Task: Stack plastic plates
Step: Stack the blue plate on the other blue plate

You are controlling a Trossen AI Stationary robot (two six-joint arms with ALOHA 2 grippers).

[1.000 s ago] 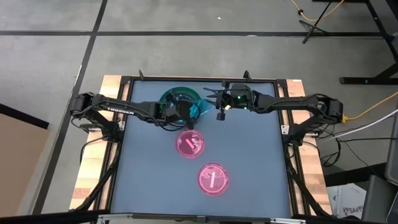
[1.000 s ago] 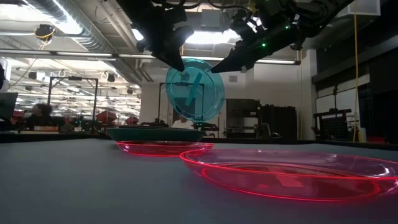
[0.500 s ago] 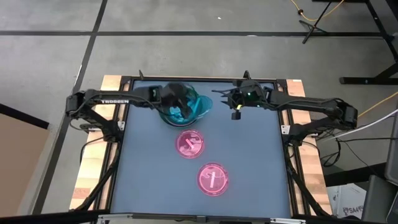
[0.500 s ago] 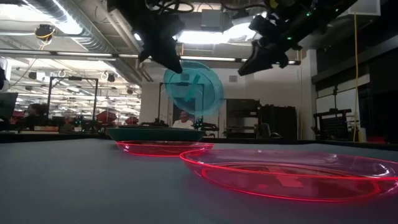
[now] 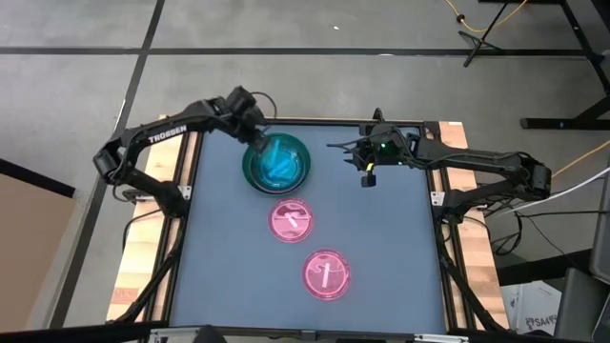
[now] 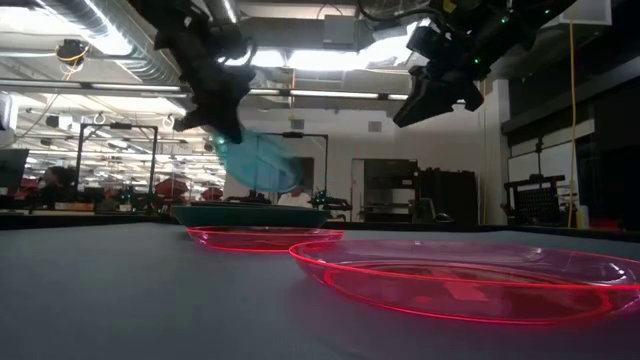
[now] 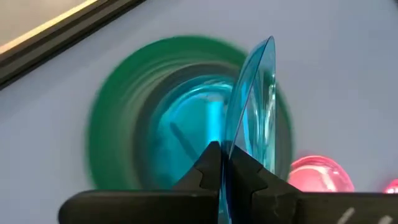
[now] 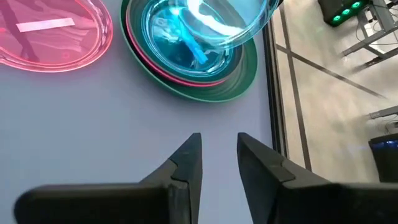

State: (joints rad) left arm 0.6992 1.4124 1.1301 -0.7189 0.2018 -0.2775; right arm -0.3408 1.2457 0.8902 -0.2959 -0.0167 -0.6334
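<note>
Fingers of left gripper point(image 7: 225, 171) pinch a cyan plate point(image 7: 252, 118) by its rim (tilted) above the green plate stack point(image 5: 255, 174). Right gripper point(image 8: 217, 155) hovers nearby, parted, empty. Two pink plates point(image 5: 292, 221) lie apart on table point(image 5: 381, 248).

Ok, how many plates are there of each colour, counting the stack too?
Dark green plate: 1
Solid pink plate: 1, rim only
Translucent pink plates: 2
Translucent cyan plates: at least 2, one in left gripper, one stacked
Total: at least 6; others may be hidden
</note>
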